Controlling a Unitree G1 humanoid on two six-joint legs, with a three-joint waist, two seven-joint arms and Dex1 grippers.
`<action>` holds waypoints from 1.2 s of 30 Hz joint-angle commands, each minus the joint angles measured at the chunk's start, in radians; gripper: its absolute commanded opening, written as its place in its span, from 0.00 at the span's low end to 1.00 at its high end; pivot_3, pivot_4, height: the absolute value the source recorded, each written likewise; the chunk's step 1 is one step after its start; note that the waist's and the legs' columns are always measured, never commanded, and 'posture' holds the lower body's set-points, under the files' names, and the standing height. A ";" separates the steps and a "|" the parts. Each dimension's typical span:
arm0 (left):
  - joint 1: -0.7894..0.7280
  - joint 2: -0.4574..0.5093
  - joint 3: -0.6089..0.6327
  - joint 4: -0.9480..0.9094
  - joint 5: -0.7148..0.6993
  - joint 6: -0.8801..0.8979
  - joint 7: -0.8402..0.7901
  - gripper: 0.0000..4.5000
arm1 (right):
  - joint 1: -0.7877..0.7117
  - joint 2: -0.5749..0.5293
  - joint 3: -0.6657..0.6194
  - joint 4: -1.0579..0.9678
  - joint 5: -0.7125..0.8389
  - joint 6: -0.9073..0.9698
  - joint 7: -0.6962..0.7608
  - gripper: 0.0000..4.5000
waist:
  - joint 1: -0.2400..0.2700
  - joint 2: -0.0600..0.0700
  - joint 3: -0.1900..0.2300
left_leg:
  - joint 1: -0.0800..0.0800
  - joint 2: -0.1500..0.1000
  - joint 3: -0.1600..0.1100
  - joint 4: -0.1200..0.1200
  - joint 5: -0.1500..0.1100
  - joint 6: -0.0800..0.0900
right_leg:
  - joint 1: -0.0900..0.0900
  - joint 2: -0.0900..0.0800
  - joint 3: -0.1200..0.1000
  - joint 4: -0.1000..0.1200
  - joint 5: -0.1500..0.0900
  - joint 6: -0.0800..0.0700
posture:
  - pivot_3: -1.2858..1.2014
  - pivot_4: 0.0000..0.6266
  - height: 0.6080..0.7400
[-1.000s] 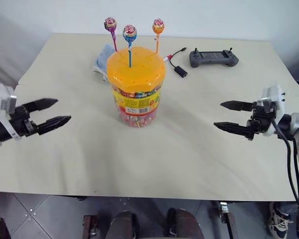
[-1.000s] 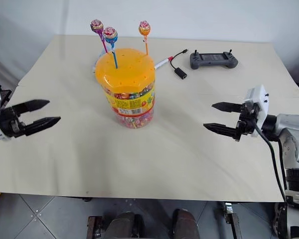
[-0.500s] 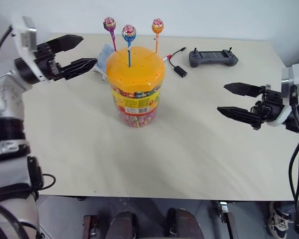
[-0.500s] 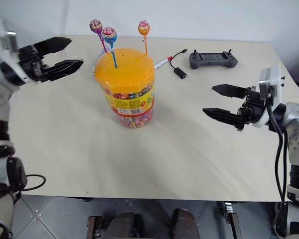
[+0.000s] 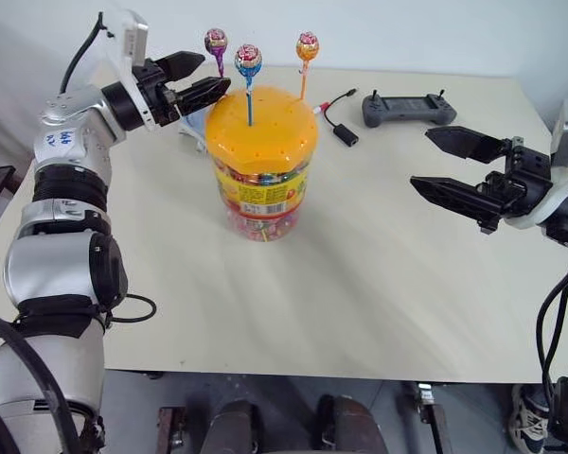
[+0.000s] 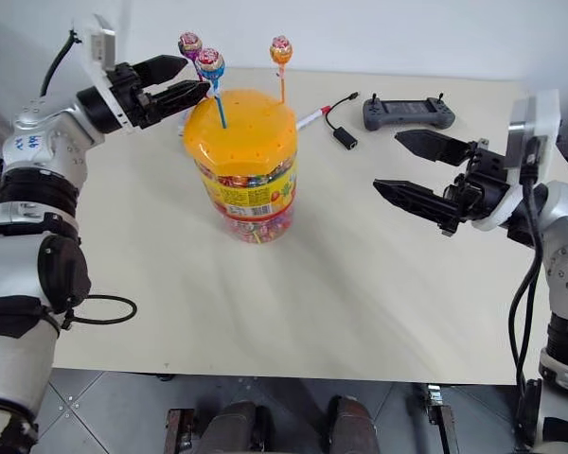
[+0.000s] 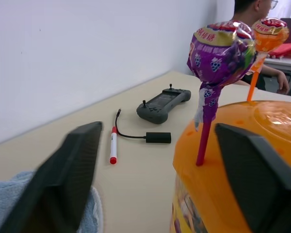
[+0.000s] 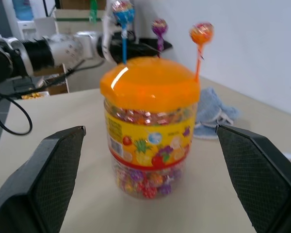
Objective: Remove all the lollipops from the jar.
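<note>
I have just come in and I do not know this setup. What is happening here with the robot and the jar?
The robot is about to pull lollipops out of the orange lid of the jar. Its left tool is at the purple lollipop, with one finger on each side of the stick, still open and not gripping yet. The blue lollipop and the orange lollipop also stand in the lid, so none is out yet. The right tool waits open beside the jar, holding nothing.

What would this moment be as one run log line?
left gripper: open, astride purple lollipop stick | right gripper: open, beside jar | lollipops in lid: three
</note>
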 commanded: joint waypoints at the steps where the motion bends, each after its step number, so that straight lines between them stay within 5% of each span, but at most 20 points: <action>1: -0.040 0.002 0.008 -0.004 0.010 0.000 -0.033 0.59 | 0.006 -0.014 -0.047 -0.034 0.032 -0.005 -0.018 1.00 | -0.004 0.000 0.000 | 0.000 0.000 0.000 0.000 0.000 0.000 | 0.000 0.000 0.000 0.000 0.000 0.000 | 0.52 0.24 1.00; 10: -0.074 0.012 0.020 -0.016 0.021 -0.005 -0.059 0.00 | -0.020 -0.023 -0.042 -0.004 0.024 -0.027 -0.013 1.00 | -0.005 0.000 0.000 | 0.000 0.000 0.000 0.000 0.000 0.000 | -0.001 0.000 0.000 0.000 0.000 0.000 | 0.52 0.24 1.00; 24: -0.145 0.161 0.033 -0.093 0.052 0.163 0.064 0.00 | -0.138 -0.032 0.022 0.125 -0.024 -0.061 0.094 1.00 | -0.009 0.000 0.000 | 0.000 0.000 0.000 0.000 0.000 0.000 | -0.001 0.000 0.000 0.000 0.000 0.000 | 0.52 0.24 1.00; 30: -0.027 0.333 -0.073 -0.199 0.183 0.554 0.167 0.00 | -0.191 -0.055 0.072 0.190 -0.046 -0.054 0.182 1.00 | -0.029 0.000 0.000 | 0.001 0.000 0.000 -0.002 0.000 0.000 | -0.002 0.000 0.000 0.003 0.000 0.000 | 0.52 0.24 1.00; 36: 0.302 0.447 -0.123 -0.390 0.251 0.859 0.236 0.00 | -0.240 -0.031 0.120 0.249 -0.080 -0.067 0.226 1.00 | -0.030 -0.001 0.001 | 0.001 0.001 0.000 -0.001 0.000 0.000 | -0.003 0.000 0.002 0.005 0.000 0.000 | 0.52 0.24 1.00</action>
